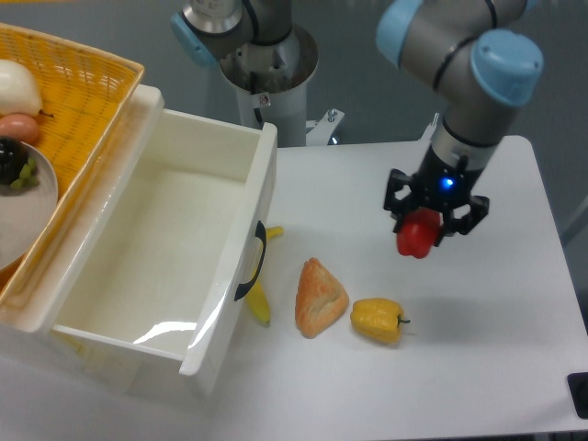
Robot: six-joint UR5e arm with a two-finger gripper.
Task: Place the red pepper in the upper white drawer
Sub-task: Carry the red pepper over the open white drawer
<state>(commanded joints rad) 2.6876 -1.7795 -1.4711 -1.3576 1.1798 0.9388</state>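
The hand is pointing straight down, its dark fingers closing narrowly on the red pepper and holding it clear of the tabletop. The pepper is hanging glossy and rounded below the fingertips, over the right half of the tabletop, nearer the far edge than the near one. A small blue light is glowing on the wrist just above the fingers.

Below and a little left of the hand, a yellow pepper is lying on its side, waxy, its short dark stem pointing toward the right edge. Just beside it on the left, a triangular tan pastry is resting flat, its crust looking matte and flaky. Further left, a banana is lying partly tucked under the drawer front, only its yellow ends showing.

The upper white drawer is standing pulled open at the left side of the tabletop, deep, glossy white plastic, with a dark curved handle on its front panel. Its inside is showing bare white walls and floor. Pastry, banana and yellow pepper are all sitting between the hand and the drawer front at tabletop level.

At the far left corner, a yellow wicker basket is sitting tilted against the drawer's back rim, holding a white plate and some rounded food items too cropped to name.
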